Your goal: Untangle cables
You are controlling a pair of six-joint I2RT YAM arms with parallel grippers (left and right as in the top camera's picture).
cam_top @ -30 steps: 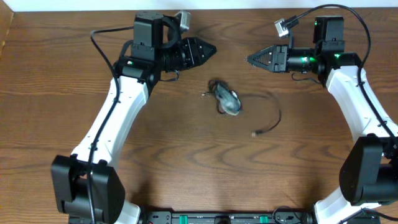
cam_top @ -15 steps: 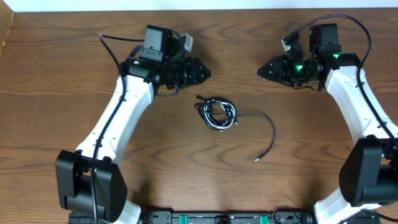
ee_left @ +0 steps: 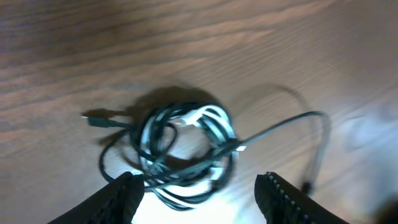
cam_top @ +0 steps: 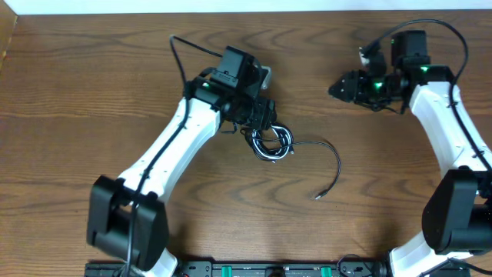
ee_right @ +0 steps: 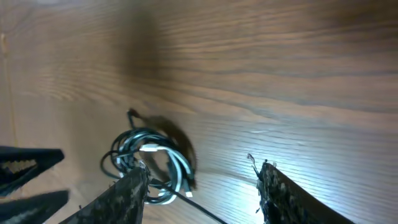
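The cables point(cam_top: 270, 144) lie as one small coil near the middle of the wooden table point(cam_top: 84, 85), black loops wound together with a white cord point(ee_left: 208, 118). A black tail point(cam_top: 335, 163) leaves the coil at 3 o'clock and bends round to a plug end point(cam_top: 317, 197) at about 5 o'clock of the coil. In the left wrist view a short black plug point(ee_left: 94, 118) sticks out at 10 o'clock. From overhead the left gripper point(ee_left: 200, 179) hangs over the coil's 11 o'clock edge, fingers point(ee_left: 127, 190) spread wide. In its own camera the coil sits between the two tips and reaches past them toward 12 o'clock. Whether a tip touches a cord cannot be told. The right gripper point(cam_top: 338, 86) is well apart, at 2 o'clock of the coil, its fingers point(ee_right: 134, 186) also spread and holding nothing
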